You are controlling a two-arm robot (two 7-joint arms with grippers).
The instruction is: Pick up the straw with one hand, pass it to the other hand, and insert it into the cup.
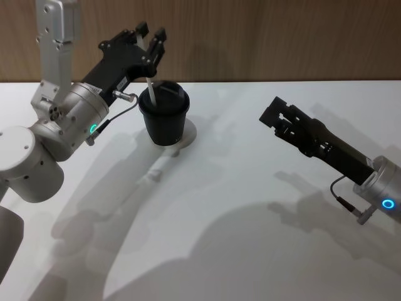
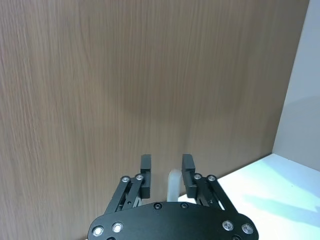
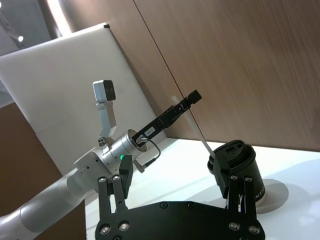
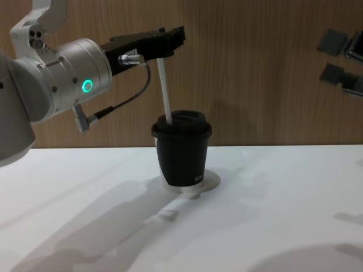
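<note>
Push straw (image 4: 165, 90) straight down through cup (image 4: 182, 156) lid, left gripper (image 1: 150, 39) partly open around it, right gripper (image 1: 280, 116) open, empty.

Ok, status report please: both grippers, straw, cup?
Left gripper partly open around straw, tip at cup lid. Right gripper open, off to the side. Nothing in the way.

the thin white straw (image 4: 165, 90) leans slightly, its lower end seemingly inside the lid of the small black lidded cup (image 4: 182, 156), which stands upright on a white coaster-like disc (image 4: 211, 180).
</note>
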